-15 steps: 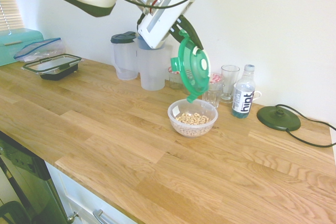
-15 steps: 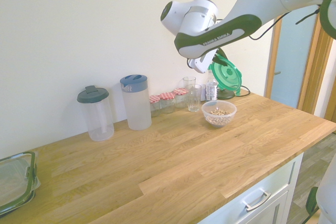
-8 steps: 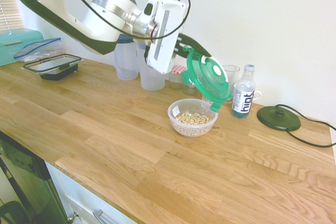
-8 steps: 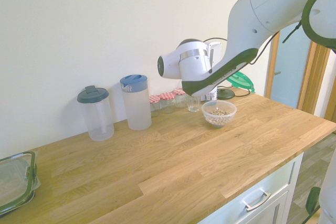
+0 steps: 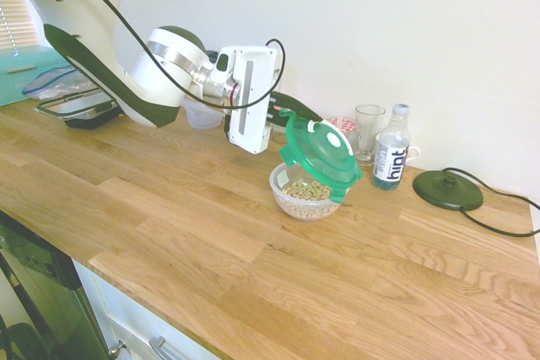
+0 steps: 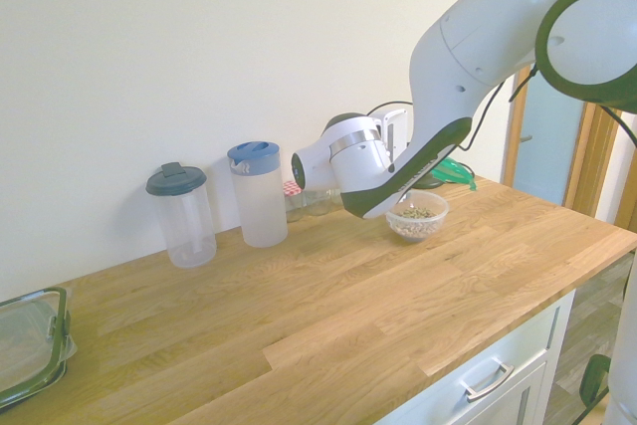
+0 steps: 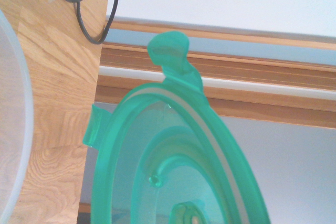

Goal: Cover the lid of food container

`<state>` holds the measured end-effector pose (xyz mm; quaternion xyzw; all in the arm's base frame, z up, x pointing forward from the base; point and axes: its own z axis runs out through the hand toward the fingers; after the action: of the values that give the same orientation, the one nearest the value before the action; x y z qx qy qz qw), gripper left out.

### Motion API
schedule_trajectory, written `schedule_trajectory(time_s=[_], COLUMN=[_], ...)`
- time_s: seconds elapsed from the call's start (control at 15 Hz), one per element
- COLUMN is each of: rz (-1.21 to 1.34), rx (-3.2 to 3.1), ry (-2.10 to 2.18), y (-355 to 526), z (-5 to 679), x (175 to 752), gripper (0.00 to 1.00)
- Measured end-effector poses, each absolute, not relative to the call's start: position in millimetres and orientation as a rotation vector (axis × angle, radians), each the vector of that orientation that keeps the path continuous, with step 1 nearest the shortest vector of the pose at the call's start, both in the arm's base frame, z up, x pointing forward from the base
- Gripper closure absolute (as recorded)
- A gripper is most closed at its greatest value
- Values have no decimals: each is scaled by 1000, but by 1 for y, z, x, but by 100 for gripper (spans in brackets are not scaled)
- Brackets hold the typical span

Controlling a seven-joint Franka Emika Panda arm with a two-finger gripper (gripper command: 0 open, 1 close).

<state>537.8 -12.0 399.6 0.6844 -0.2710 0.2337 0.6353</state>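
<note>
My jaws are clamping the edge of the green lid [image 5: 320, 154], holding it tilted just above the food container [image 5: 308, 192] of cereal rings, which is sitting on the wooden counter [image 5: 211, 225] near a water bottle [image 5: 391, 158].

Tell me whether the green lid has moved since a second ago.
Yes. The lid has come down from level with the glass to just over the food container, tilting flatter.
</note>
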Motion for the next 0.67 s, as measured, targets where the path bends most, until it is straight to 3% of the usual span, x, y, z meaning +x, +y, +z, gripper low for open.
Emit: schedule_trajectory(time_s=[0.67], rz=[526], rx=[1484], ry=[-613], y=[7], z=[378], x=[562], gripper=[100])
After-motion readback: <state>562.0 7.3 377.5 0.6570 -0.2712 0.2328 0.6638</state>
